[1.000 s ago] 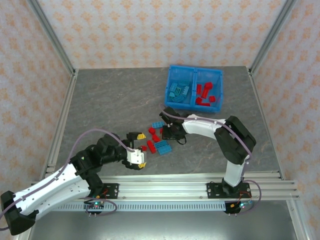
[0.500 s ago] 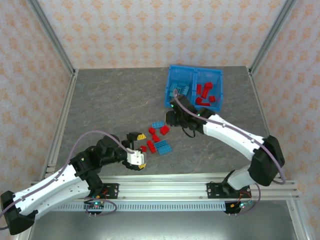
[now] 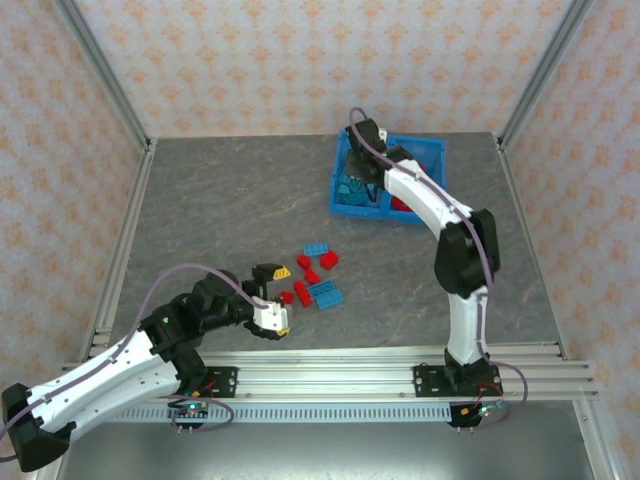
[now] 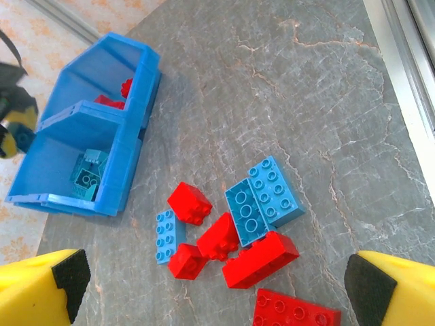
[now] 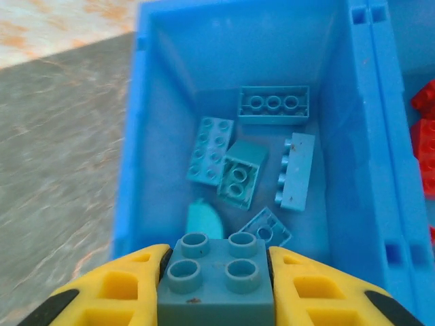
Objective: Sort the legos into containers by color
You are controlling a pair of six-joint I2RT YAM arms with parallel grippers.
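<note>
My right gripper (image 5: 216,261) is shut on a light blue four-stud lego (image 5: 215,280) and hangs over the left compartment of the blue bin (image 5: 353,129). Several light blue legos (image 5: 238,173) lie in that compartment. Red legos (image 5: 425,146) show past the divider in the right one. From above, the right gripper (image 3: 358,182) reaches over the bin (image 3: 345,207). A loose pile of red and blue legos (image 3: 312,275) lies mid-table. My left gripper (image 3: 284,300) stands open just left of the pile. Its wrist view shows several red bricks (image 4: 190,202) and a few blue bricks (image 4: 275,190) ahead of the gripper (image 4: 217,299).
The bin (image 4: 126,156) stands at the far right of the grey table, close to the back wall. Aluminium frame posts (image 3: 100,90) rise at the table's corners, and a rail (image 3: 330,360) runs along the near edge.
The right arm has swung from the loose pile up to the bin's left compartment with the blue lego in its grip. The left arm has not moved.
</note>
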